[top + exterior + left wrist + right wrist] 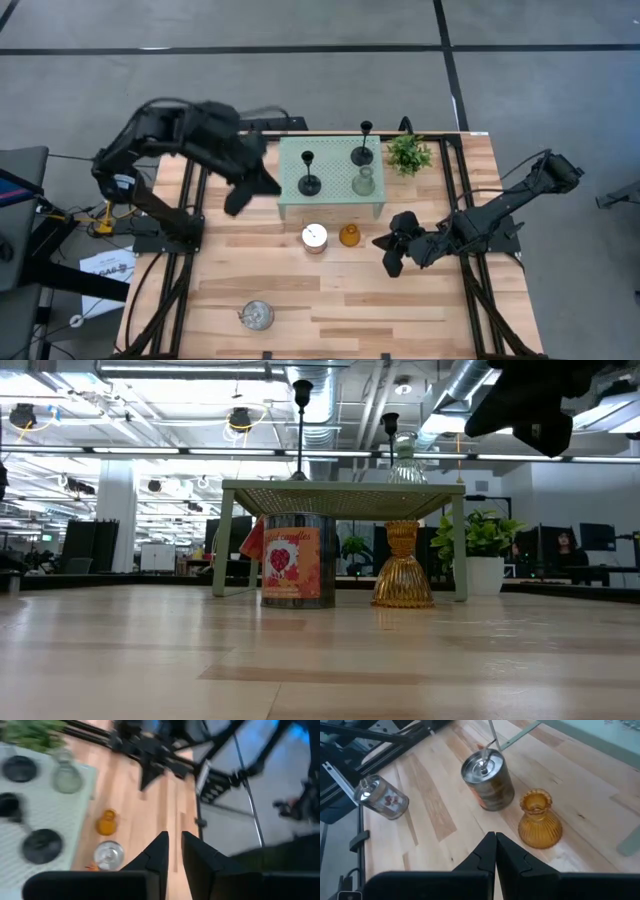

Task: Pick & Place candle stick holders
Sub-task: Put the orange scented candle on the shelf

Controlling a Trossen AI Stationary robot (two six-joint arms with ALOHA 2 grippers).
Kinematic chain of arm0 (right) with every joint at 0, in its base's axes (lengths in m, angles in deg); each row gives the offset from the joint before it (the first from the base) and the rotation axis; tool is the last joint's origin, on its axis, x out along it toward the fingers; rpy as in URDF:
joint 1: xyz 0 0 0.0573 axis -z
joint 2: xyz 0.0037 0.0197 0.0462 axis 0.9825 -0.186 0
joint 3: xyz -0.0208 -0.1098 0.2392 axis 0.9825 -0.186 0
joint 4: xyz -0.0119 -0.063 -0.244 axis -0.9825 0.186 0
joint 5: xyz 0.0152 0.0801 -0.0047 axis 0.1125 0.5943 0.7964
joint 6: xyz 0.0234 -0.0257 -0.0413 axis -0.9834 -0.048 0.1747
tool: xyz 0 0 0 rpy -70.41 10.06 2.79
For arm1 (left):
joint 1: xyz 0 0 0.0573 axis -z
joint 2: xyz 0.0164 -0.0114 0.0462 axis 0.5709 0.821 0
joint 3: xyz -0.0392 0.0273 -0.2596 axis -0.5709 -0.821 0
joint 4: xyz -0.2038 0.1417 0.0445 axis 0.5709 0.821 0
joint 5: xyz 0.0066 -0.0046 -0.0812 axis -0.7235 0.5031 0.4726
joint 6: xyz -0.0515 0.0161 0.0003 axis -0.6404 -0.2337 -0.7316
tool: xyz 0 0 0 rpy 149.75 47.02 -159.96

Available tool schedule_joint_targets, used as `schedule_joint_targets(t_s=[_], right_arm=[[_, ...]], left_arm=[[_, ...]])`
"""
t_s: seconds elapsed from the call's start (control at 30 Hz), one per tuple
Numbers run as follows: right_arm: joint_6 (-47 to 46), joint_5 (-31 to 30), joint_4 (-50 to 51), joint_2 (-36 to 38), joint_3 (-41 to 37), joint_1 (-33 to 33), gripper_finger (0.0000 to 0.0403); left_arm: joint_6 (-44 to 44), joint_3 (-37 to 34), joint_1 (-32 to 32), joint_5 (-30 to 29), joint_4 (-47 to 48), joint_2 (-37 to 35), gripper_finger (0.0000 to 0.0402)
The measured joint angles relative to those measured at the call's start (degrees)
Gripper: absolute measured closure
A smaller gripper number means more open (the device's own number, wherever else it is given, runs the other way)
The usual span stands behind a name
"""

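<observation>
High view: the left gripper [243, 190] hangs left of centre, just off the left edge of the green stand [290, 205]; in the left wrist view its fingers [159, 854] stand close with a narrow gap between them and hold nothing. The right gripper [392, 255] sits right of centre, low over the table [400, 310], and in the right wrist view its fingers [487, 851] are pressed together, empty. Just left of it the amber holder [349, 236] stands upright, mouth up, and beside that the near can [315, 238] also stands on end, both below the stand's front edge. On the stand, two black holders [309, 175] [362, 145] stand with stems vertical on round bases, one at its left, one at its upper right, and the clear holder [364, 182] stands upright below the second. The far can [256, 316] is well apart, at the lower left of the table; the right wrist view shows it standing upright on its end. The plant [408, 153] sits right of the stand.
</observation>
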Motion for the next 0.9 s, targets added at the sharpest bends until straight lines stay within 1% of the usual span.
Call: schedule_joint_targets(t_s=[0.1,0.2,0.33,0.77,0.83,0.9], right_arm=[[0.0,0.0,0.0,0.0,0.0,0.0,0.0401],[0.0,0.0,0.0,0.0,0.0,0.0,0.0401],[0.0,0.0,-0.4,0.0,0.0,0.0,0.0401],[-0.2,0.0,-2.6,0.0,0.0,0.0,0.0401],[-0.2,0.5,-3.2,0.0,0.0,0.1,0.0401],[-0.2,2.5,-3.4,0.0,0.0,0.1,0.0401]], left_arm=[[1.1,-0.1,3.3,0.2,-1.0,1.4,0.0359],[1.1,-0.1,5.1,2.1,-2.0,2.5,0.0363],[1.0,-0.1,5.7,3.7,-3.8,3.7,0.0364],[0.3,0.0,5.7,4.0,-5.6,6.7,0.0365],[-0.9,0.0,5.8,3.9,-5.4,7.2,0.0371],[-0.8,0.0,6.6,3.3,-5.3,7.4,0.0383]])
